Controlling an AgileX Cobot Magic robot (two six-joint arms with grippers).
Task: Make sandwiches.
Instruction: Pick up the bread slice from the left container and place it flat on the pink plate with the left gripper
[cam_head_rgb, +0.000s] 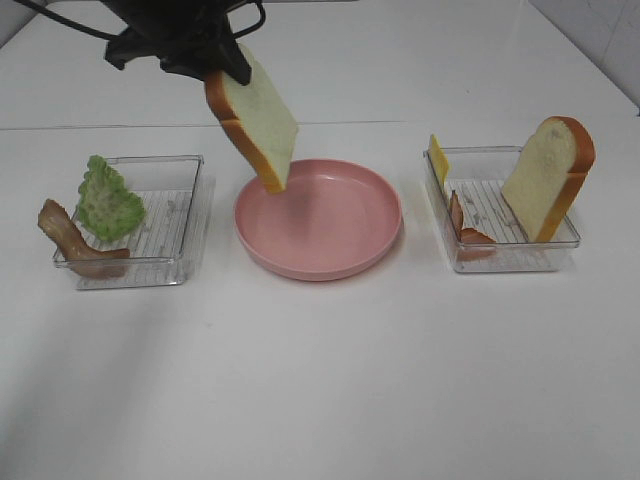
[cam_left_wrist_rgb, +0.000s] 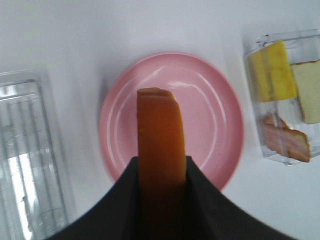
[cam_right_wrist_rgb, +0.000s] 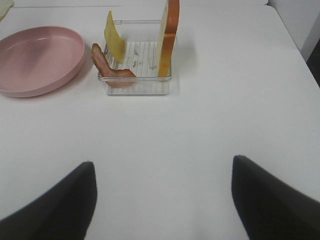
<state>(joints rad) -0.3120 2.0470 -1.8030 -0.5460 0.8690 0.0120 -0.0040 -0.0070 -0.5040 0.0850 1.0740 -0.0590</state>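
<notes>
Overhead, a bread slice was held above the plate

A toy bread slice (cam_head_rgb: 255, 120) was gripped at its upper end by the left gripper (cam_head_rgb: 215, 62), whose jaws were closed on it. Its face was shown white and faintly porous, bordered by an orange-brown crust. In the left wrist view only the crust edge was presented. The slice was hung tilted, with its lower corner pointed down over the far-left part of the pink plate (cam_head_rgb: 330, 225). That corner was held clear of the plate.

The right gripper (cam_right_wrist_rgb: 165, 200) was seen with its fingers spread wide over the bare white table (cam_head_rgb: 320, 380), and nothing was held between them.

Two bread slices were counted. The second bread slice (cam_head_rgb: 548, 178) was leaned on edge against the right wall of the right tray (cam_head_rgb: 505, 258). One yellow cheese slice (cam_head_rgb: 438, 160) was propped at that tray's far-left corner. One ruffled green lettuce leaf (cam_head_rgb: 108, 200) was stood in the left tray (cam_head_rgb: 170, 235).

Two reddish-brown bacon strips were counted. The left bacon strip (cam_head_rgb: 72, 238) was draped over the front-left corner of the left tray. The right bacon strip (cam_head_rgb: 462, 225) was leaned at the front-left of the right tray.

Two clear trays and one plate were counted, and the plate was set between the trays.
</notes>
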